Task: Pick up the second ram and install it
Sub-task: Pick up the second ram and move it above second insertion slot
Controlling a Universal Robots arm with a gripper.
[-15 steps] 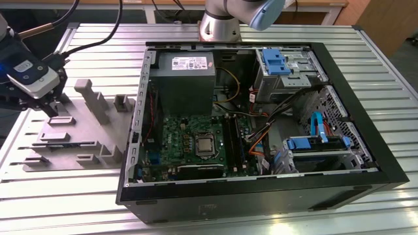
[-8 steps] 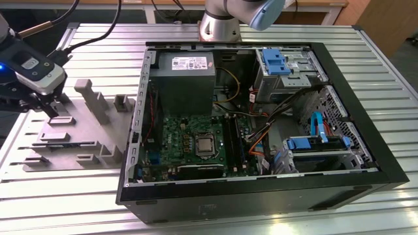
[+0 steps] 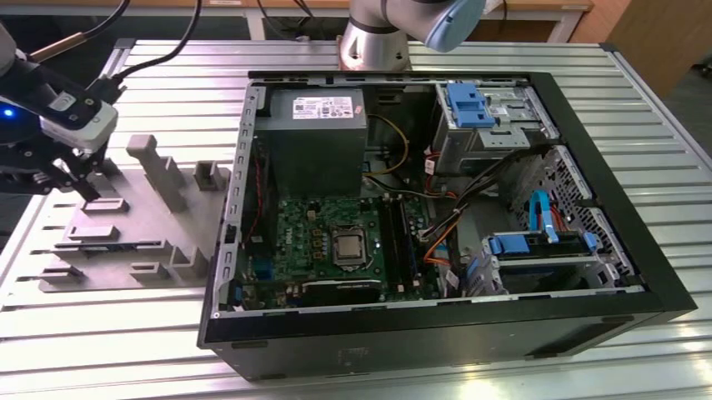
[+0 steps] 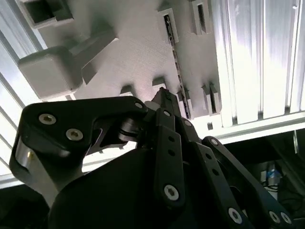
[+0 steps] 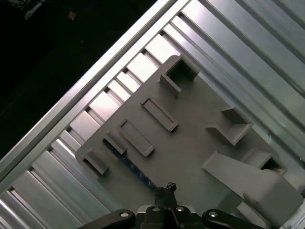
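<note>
The second ram point(image 3: 115, 245) is a thin blue-green stick standing on edge in a slot of the grey moulded tray point(image 3: 122, 271), at the exterior view's left. In the first wrist view the second ram point(image 5: 127, 163) runs between two tray blocks, and in the second wrist view the second ram point(image 4: 177, 64) shows as a dark thin strip. My gripper point(image 3: 85, 188) hangs above the tray's far part, a short way from the stick. Its fingertips point(image 5: 167, 188) meet with nothing between them. The gripper point(image 4: 162, 97) touches neither the stick nor the tray.
An open computer case point(image 3: 445, 325) lies to the exterior view's right of the tray, with the green motherboard point(image 3: 323, 233) and its black memory slots point(image 3: 398, 242) inside. Tall grey tray posts point(image 3: 162, 171) rise beside the gripper. Cables point(image 3: 145, 58) trail over the ribbed metal table point(image 3: 167, 83).
</note>
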